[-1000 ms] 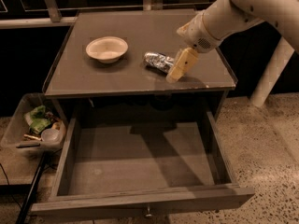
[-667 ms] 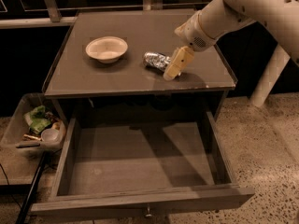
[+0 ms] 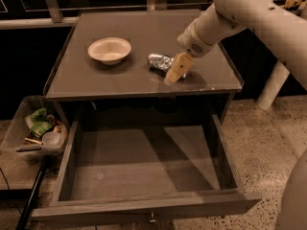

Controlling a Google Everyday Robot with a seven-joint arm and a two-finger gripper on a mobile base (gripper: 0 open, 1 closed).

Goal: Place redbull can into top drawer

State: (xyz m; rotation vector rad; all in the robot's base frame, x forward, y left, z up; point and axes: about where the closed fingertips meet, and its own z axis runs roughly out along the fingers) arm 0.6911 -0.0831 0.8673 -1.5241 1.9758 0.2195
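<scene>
The redbull can (image 3: 159,61), small, silver and crinkly, lies on its side on the cabinet top right of centre. My gripper (image 3: 173,71) comes down from the upper right on the white arm; its tan fingers (image 3: 177,68) sit at the can's right end, touching or nearly touching it. The top drawer (image 3: 144,209) is pulled fully open below the cabinet top, wide and shallow, with a small knob (image 3: 152,218) on its front. Nothing lies in the drawer.
An off-white bowl (image 3: 110,50) stands on the cabinet top (image 3: 96,80) left of the can. A clear bin (image 3: 19,128) of scraps sits on the floor to the left. A white post (image 3: 271,87) stands at the right on speckled floor.
The gripper has slid a little left and down toward the can's right end. The can and bowl have not moved.
</scene>
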